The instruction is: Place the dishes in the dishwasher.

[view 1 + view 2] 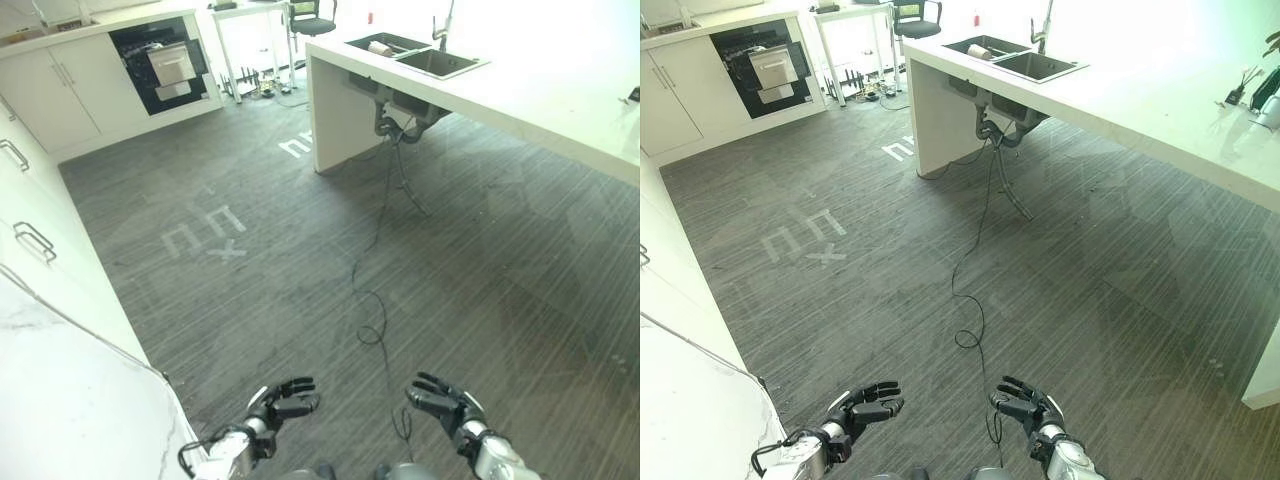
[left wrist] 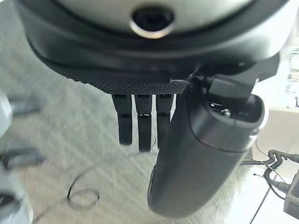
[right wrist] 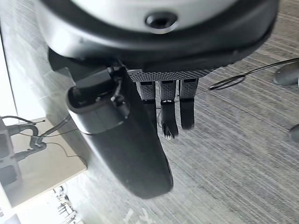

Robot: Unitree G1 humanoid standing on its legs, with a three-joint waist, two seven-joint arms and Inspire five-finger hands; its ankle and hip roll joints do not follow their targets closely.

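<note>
The dishwasher (image 1: 165, 65) stands built into the white cabinets at the far back left, its dark front open with a metal rack showing. A pale dish (image 1: 380, 47) lies in the double sink (image 1: 440, 63) at the far end of the island counter. My left hand (image 1: 278, 404) and right hand (image 1: 447, 404) hover well above the floor close in front of me, far from both. Both are open and hold nothing. The left wrist view shows straight fingers (image 2: 142, 126) over bare floor, as does the right wrist view's row of fingers (image 3: 168, 112).
A long white island counter (image 1: 520, 100) runs along the right, with pipes (image 1: 395, 120) hanging under the sink. White cabinets with handles (image 1: 35, 240) line the left, and a marble worktop (image 1: 70, 400) lies at lower left. White tape marks (image 1: 205, 235) are on the grey floor. An office chair (image 1: 312, 15) stands at the back.
</note>
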